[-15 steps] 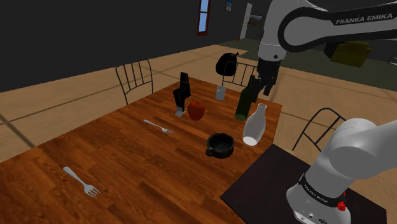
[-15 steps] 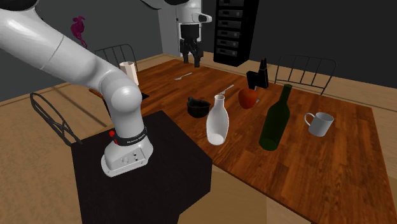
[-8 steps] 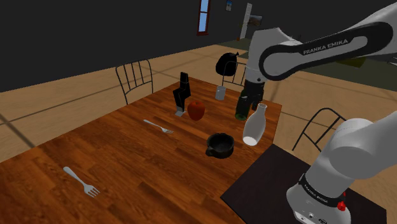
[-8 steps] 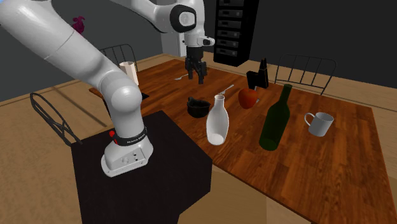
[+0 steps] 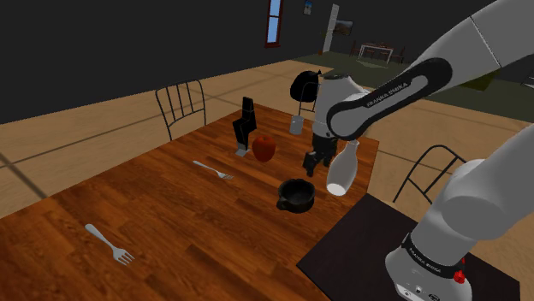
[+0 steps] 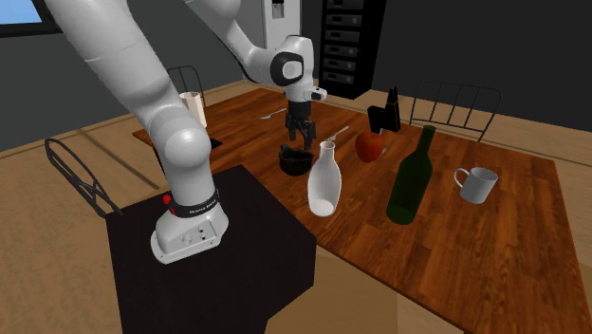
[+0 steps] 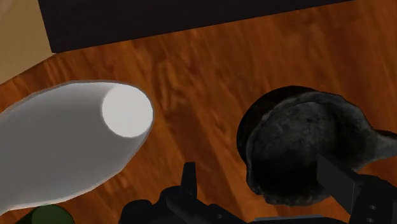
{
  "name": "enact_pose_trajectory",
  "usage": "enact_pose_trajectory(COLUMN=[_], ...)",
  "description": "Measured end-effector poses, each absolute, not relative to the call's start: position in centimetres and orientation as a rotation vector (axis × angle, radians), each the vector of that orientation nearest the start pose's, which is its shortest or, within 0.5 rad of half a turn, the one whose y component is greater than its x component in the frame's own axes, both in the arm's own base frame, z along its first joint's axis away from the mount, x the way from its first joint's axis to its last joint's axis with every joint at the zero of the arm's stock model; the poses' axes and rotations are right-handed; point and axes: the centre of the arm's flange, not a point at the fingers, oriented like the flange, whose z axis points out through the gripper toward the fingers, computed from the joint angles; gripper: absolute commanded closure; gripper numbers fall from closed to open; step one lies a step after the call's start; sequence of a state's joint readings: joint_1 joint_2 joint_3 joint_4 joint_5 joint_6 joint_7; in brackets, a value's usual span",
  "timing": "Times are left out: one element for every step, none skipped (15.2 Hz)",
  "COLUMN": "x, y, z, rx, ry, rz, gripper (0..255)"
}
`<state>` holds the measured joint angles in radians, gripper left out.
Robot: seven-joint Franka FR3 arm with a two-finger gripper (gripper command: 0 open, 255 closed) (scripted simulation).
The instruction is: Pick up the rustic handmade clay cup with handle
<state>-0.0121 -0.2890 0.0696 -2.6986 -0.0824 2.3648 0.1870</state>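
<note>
"Jaws parted, clasping nothing," says the first watcher. "The gripper (image 6: 300, 134) hangs pointed down just above the cup (image 5: 296, 195), apart from it."

"Where does the cup sit?" asks the second.

"Upright on the table (image 5: 163, 214), near the edge on the side of the stand (image 5: 342, 250). It looks dark, rough and nearly black. Its handle (image 7: 382, 141) points away from the white bottle (image 5: 343, 168), which stands just beside it."

"Why would the arm come from above?"

"Most likely because the white bottle crowds one side, and a sideways reach could knock it. In the wrist view one finger (image 7: 336, 180) lies over the cup's hollow. The other lies over bare wood between the cup and the white bottle. The opening seems set to straddle the cup's wall on that side, not the whole cup."

"And the handle?"

"Left alone, by the look of it. A rim pinch needs no turning of the hand."

"What could go wrong?"

"The outer finger must descend into the gap next to the white bottle, so a small drift could tip it. The green bottle (image 6: 410, 180) beyond it stands clear of that path."
</note>
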Motion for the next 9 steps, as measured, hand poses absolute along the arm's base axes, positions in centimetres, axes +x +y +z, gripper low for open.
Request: enact_pose_trajectory(x=[39.4, 40.0, 40.5, 40.9, 41.0, 40.9, 41.0, 41.0, 41.1], y=[2.1, 2.0, 2.1, 2.2, 2.2, 2.1, 2.1, 2.1, 2.2], z=[30.7, 29.2, 28.0, 26.9, 26.1, 25.5, 24.9, 24.3, 23.9], rx=[-3.22, -3.219, -3.219, -3.218, -3.218, -3.217, -3.217, -3.217, -3.217], ry=[0.117, 0.118, 0.118, 0.119, 0.118, 0.118, 0.119, 0.119, 0.119], rz=[0.059, 0.06, 0.059, 0.06, 0.059, 0.059, 0.059, 0.058, 0.058], gripper=[0, 0, 0, 0, 0, 0, 0, 0, 0])
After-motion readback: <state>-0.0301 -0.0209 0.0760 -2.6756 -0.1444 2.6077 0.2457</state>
